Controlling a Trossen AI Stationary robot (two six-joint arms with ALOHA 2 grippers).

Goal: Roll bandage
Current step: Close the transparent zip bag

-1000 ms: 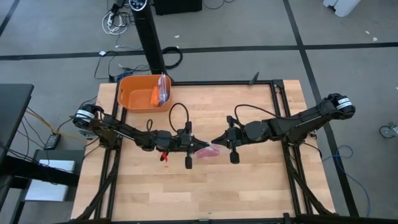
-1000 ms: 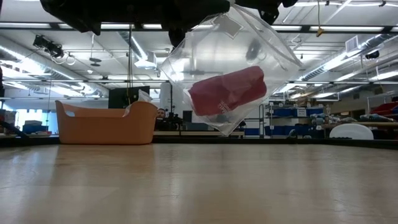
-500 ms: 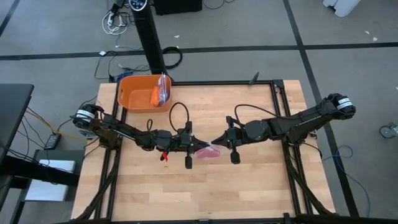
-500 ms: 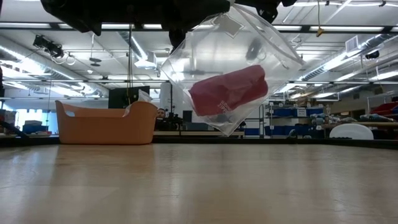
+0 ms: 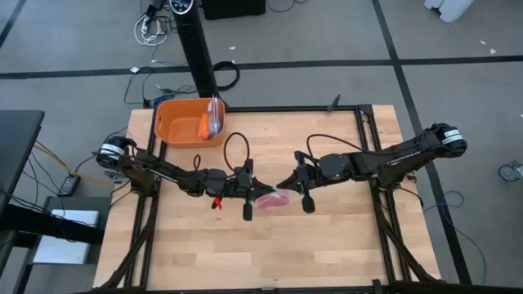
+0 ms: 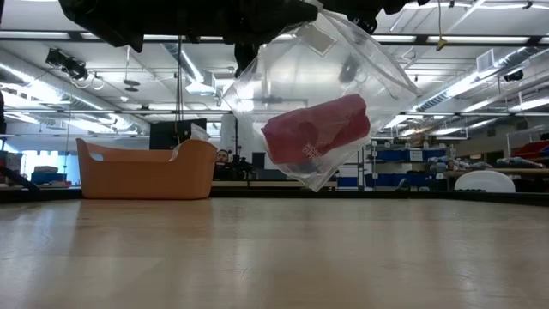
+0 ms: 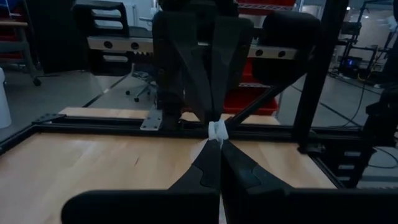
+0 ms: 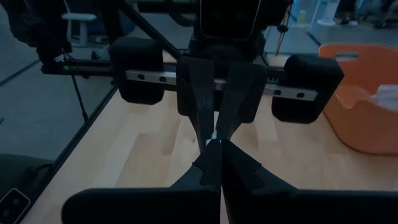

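A clear plastic bag (image 6: 317, 94) hangs above the middle of the table, with the magenta-pink bandage (image 6: 316, 129) as a compact roll inside it. In the high view the bag and roll (image 5: 274, 200) show between the two grippers. My left gripper (image 5: 260, 193) comes from the table's left and my right gripper (image 5: 280, 187) from the right. Their tips meet nose to nose over the bag, and both are shut on it. My left gripper pinches a small bunch of the bag's top edge (image 7: 216, 131) between its two fingertips, coming level from the table's left. The bag hangs below, tilted, clear of the table. My right gripper pinches the same top edge (image 8: 213, 137) between its two fingertips, level from the table's right, directly opposite the left fingers. The bag with the roll hangs below it, off the table.
An orange tub (image 5: 189, 121) stands at the table's far left corner, holding an orange item and another clear bag; it also shows in the low view (image 6: 146, 170). Bare wooden tabletop (image 5: 327, 245) lies under and around the hanging bag.
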